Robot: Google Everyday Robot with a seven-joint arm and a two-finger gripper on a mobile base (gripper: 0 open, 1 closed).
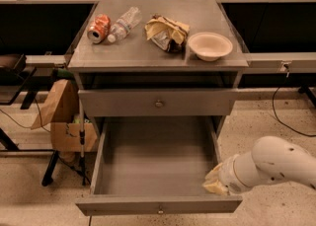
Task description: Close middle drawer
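Observation:
The middle drawer [153,158] of the grey cabinet stands pulled far out, its plain grey floor bare. Its low front panel [123,205] faces me at the bottom of the view, with a small round knob [159,210] at its centre. My gripper [213,182] sits low at the drawer's front right corner, just behind the front panel and against the right wall. The white arm [276,166] reaches in from the lower right. Above, the taller-fronted drawer [158,102] is shut.
On the cabinet top [148,55] lie a soda can [98,27], a plastic bottle [123,22], a crumpled snack bag [167,32] and a pale bowl [210,46]. A brown paper bag and cardboard box [61,119] stand left of the cabinet. A cable [286,121] lies on the floor at right.

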